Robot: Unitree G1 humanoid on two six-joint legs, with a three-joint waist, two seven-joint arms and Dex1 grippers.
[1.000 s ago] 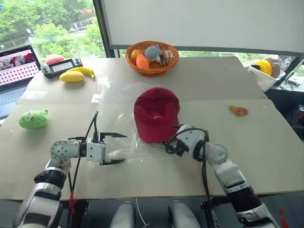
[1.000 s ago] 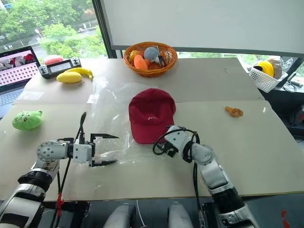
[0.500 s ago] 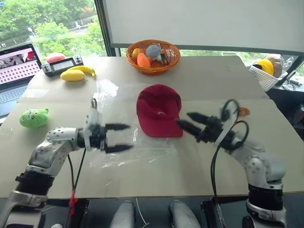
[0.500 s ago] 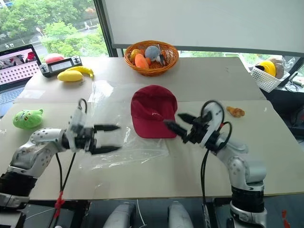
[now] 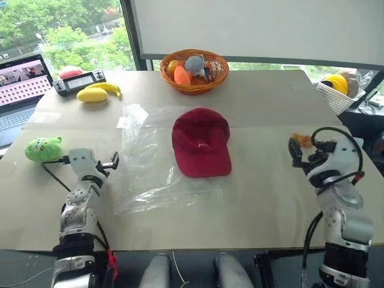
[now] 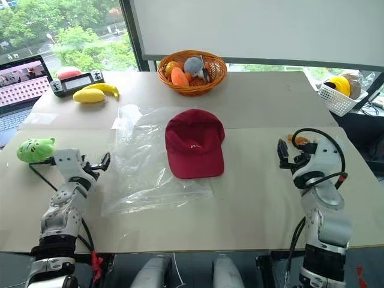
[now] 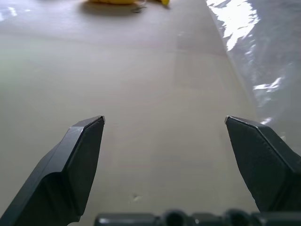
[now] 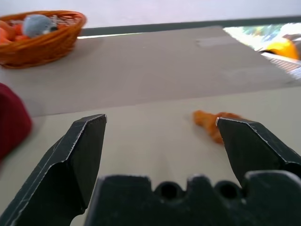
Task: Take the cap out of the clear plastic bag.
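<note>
on the beige table [image 5: 270, 198], cap [image 5: 201, 143] overlaps clear plastic bag [image 5: 150, 162].

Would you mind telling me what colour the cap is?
The cap is dark red, clearest in the right eye view.

wicker basket [image 5: 194, 71], banana [image 5: 99, 92], green plush toy [image 5: 43, 148].

cap [image 5: 201, 143] on table [image 5: 270, 102] | clear plastic bag [image 5: 150, 162] beside, touching it
</note>
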